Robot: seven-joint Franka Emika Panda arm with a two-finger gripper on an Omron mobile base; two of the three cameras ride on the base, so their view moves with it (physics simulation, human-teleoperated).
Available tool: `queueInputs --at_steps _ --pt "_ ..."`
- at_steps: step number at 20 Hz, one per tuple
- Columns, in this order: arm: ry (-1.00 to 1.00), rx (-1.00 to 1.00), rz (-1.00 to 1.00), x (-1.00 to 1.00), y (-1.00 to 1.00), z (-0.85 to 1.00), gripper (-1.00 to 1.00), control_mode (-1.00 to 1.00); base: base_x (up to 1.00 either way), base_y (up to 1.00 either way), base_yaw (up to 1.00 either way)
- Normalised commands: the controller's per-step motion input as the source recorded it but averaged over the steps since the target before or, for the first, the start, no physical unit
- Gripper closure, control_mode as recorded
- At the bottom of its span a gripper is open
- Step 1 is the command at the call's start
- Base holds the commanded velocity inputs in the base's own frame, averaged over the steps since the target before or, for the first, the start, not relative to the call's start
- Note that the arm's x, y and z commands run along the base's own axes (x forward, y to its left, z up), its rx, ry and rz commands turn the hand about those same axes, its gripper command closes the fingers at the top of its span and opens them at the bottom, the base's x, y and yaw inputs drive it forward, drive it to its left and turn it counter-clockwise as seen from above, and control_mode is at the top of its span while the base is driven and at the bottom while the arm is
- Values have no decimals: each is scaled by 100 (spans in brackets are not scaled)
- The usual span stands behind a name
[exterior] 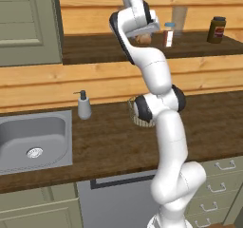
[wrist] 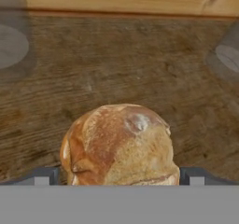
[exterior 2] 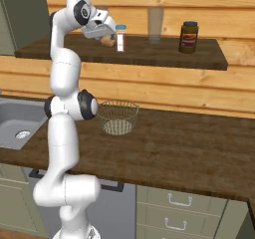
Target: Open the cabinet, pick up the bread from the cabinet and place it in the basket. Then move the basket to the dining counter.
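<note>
Tan-brown bread (wrist: 119, 146), roundish, crusty with a pale glossy patch, sitting on the dark wood cabinet shelf (wrist: 116, 64). Framed by wide-open fingers (wrist: 44, 176), one each side, gripping nothing.

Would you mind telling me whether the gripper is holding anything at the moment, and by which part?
Nothing is held yet. The gripper is open, its fingers on either side of the bread.

We see the bread (exterior: 143, 39) mostly hidden behind the gripper (exterior: 145, 36) in both base views. The arm covers half of the basket (exterior: 133, 109). The sink (exterior: 28, 141) runs off the left edge.
</note>
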Motion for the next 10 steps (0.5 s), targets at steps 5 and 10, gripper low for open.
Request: queueInputs --at_steps 5,10 --pt "0 0 0 0 0 -21 100 -100 0 0 0" --pt "-5 0 0 -13 3 -12 100 -100 0 0 0"
